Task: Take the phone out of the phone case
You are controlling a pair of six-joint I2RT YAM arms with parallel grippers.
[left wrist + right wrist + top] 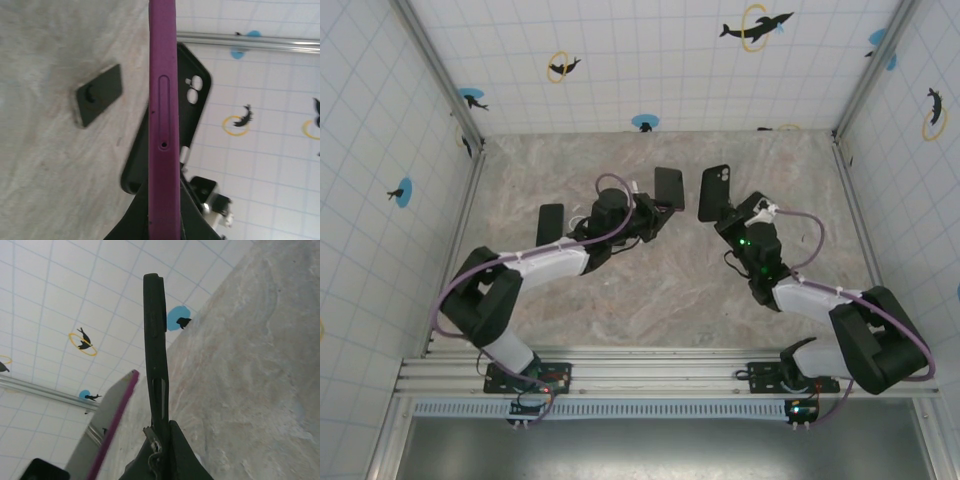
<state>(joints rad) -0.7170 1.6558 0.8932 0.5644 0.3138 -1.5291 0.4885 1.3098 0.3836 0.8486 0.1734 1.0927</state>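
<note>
- Slab (550,224): dark, flat, lying on the bench (650,300) at the left, apart from both arms. Can't tell what it is. Looks parked out of the way.
- Left gripper (655,207): fingers (131,226) pinch the lower end of the phone (669,188) and hold it up off the bench, near mid-bench. My read: gripping one end keeps most of the body free to clear the shell.
- Phone look: purple side band facing the left wrist camera, with a long SIM tray outline and a pinhole. The face reads dark from above. No shell on it.
- Gap: phone and case (714,192) sit near each other and don't touch, seen from above. One arm per piece, so I'd judge the separation is essentially done.
- Right gripper (728,218): fingers (184,455) clamp one end of the case, which is raised just right of the phone.
- Case look: black and thin edge-on, with a slot cut in its side wall. There are camera cutouts at the far end. It looks empty.
</note>
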